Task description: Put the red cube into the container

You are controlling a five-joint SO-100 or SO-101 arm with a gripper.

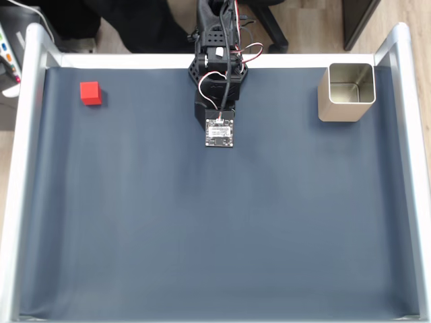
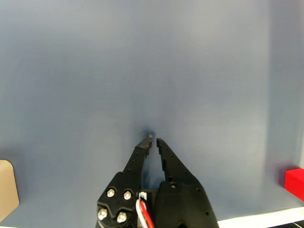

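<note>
A broad dark blue mat (image 1: 215,229) takes up nearly the whole fixed view, framed by a pale raised rim (image 1: 27,168) down both sides and along the top, and its bottom edge runs out of the picture. Most of that mat lies bare, a wide open stretch below the arm and out to both sides. The black arm (image 1: 217,74) sits folded at the top centre, its base cut off by the upper edge, and from above its own body and a small circuit board (image 1: 219,133) cover the fingers, so the jaws are hard to read there. Over to the right, close to the top right corner, the metal tin (image 1: 347,91) stands upright with its mouth open and its shiny floor showing; in the wrist view it is just a beige sliver at the lower left edge, mostly cut off. In the wrist view the gripper (image 2: 153,140) points out over plain mat, jaws all but closed, a hairline gap at the tips, nothing between them. And the red cube (image 1: 90,93) rests on the mat near the top left corner in the fixed view, well apart from the gripper and on the far side of the arm from the tin; the wrist view catches only part of it at the lower right edge.
</note>
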